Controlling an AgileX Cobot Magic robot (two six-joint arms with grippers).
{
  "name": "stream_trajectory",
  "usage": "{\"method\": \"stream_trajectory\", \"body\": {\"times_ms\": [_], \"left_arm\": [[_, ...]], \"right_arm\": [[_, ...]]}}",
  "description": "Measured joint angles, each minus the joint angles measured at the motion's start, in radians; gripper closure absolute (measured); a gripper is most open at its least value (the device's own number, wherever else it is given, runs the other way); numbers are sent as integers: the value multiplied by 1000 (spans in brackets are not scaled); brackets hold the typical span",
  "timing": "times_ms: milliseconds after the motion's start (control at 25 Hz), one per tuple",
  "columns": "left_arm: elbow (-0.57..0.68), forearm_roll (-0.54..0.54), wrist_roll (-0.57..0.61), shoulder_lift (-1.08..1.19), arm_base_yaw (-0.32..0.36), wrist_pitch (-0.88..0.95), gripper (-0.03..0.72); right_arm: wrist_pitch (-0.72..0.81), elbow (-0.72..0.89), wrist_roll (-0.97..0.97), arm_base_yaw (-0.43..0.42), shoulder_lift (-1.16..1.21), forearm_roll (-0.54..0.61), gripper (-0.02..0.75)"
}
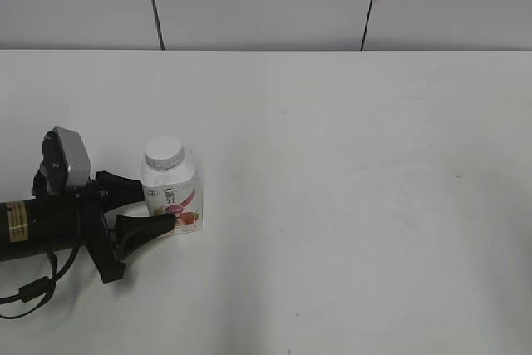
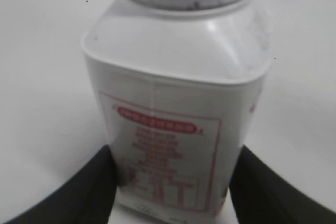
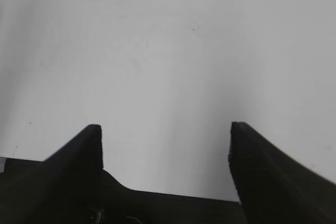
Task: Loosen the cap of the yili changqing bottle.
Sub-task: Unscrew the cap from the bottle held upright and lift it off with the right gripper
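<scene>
Bottle: yili changqing bottle (image 1: 171, 195), upright on the white table (image 1: 349, 189), left of centre, label facing the left arm
Cap: cap (image 1: 164, 153) seated on the neck, ribbed rim visible in the left wrist view
Left gripper: left gripper (image 1: 150, 203) low at the bottle's base, fingers (image 2: 89, 187) pressed against both sides, clamping it
Right gripper: right gripper (image 3: 164, 145) spread wide above bare table, holding nothing

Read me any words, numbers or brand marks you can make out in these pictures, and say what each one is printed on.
None can be quoted.
Small white squarish plastic bottle, back label: red-framed panel with a red banner and lines of print, too blurred to read.
Same bottle in the exterior view, front label: pink-red strawberry picture and print, too small to read.
Black left arm, yellow sticker: too small to read.
</scene>
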Motion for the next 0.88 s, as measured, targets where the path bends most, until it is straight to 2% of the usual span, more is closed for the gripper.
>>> {"method": "stream_trajectory", "body": {"times_ms": [400, 600, 880], "left_arm": [[0, 1, 0, 0, 0, 0, 281], [0, 3, 0, 0, 0, 0, 284], [0, 4, 0, 0, 0, 0, 285]], "right_arm": [[9, -218, 10, 0, 424, 3, 152], [94, -298, 38, 0, 603, 12, 158], [106, -458, 44, 0, 838, 14, 283]]}}
